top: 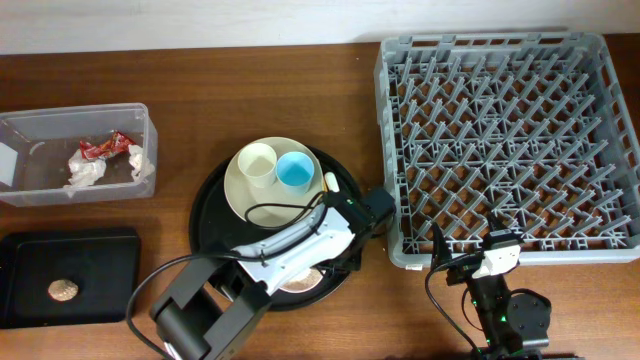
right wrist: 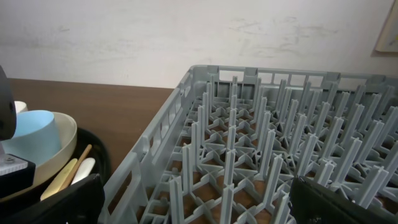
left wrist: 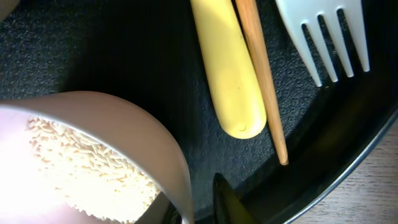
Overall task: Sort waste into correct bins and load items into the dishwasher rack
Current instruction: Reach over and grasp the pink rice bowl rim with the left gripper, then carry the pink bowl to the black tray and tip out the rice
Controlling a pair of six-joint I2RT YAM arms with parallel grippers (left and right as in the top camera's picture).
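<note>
At the left claw (left wrist: 202, 211), the pinkish-white bowl (left wrist: 124, 118) sits with its wall directly in front of the claw, and one dark finger (left wrist: 225, 200) stands just outside the rim. The claw is closing around the bowl's wall. The bowl holds a layer of white rice (left wrist: 81, 168). Just beyond the claw, on the round black tray (left wrist: 93, 50), three utensils lie side by side: the yellow utensil (left wrist: 227, 68), a thin wooden stick (left wrist: 264, 81) touching it, and the white fork (left wrist: 323, 37) a little apart. Farther beyond the claw, on the same tray, the cream plate (top: 240, 190) carries the cream cup (top: 257, 162) and the blue cup (top: 295, 172), side by side and upright. To the right of the claw, the dishwasher rack (top: 500, 140) rests on the counter (top: 250, 90). The right claw (right wrist: 196, 193) hangs at the near edge of the rack, fingers spread wide with nothing between them. Well to the left of the left claw, the clear tub (top: 75, 112) contains the tissue (top: 90, 172) and the red wrapper (top: 105, 147). Nearer the robot than the tub, the shallow black tray (top: 100, 270) holds a brown lump (top: 63, 290).
</note>
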